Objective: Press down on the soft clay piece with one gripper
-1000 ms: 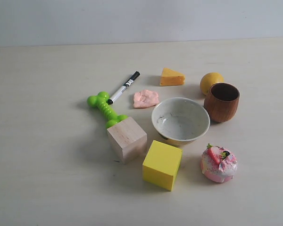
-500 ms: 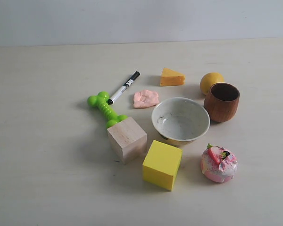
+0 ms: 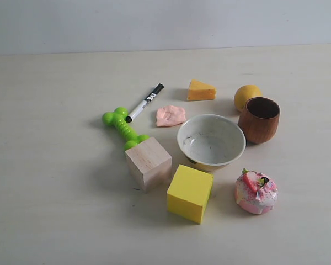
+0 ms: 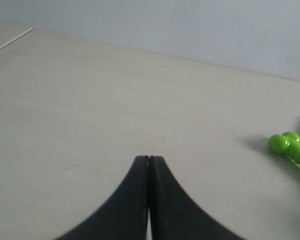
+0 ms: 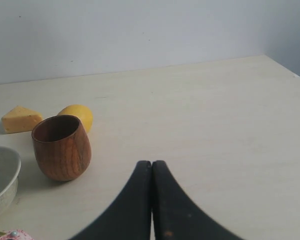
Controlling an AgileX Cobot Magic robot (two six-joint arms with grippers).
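The soft clay piece, a flat pale salmon-pink lump, lies on the table between the marker and the bowl in the exterior view. Neither arm shows in that view. My left gripper is shut with nothing in it, over bare table, with the green toy off to one side. My right gripper is shut too, empty, some way from the wooden cup. The clay is in neither wrist view.
Around the clay lie a black-and-white marker, a green toy, a cheese wedge, a white bowl, a wooden cup, a yellow fruit, a wooden cube, a yellow cube and a cupcake.
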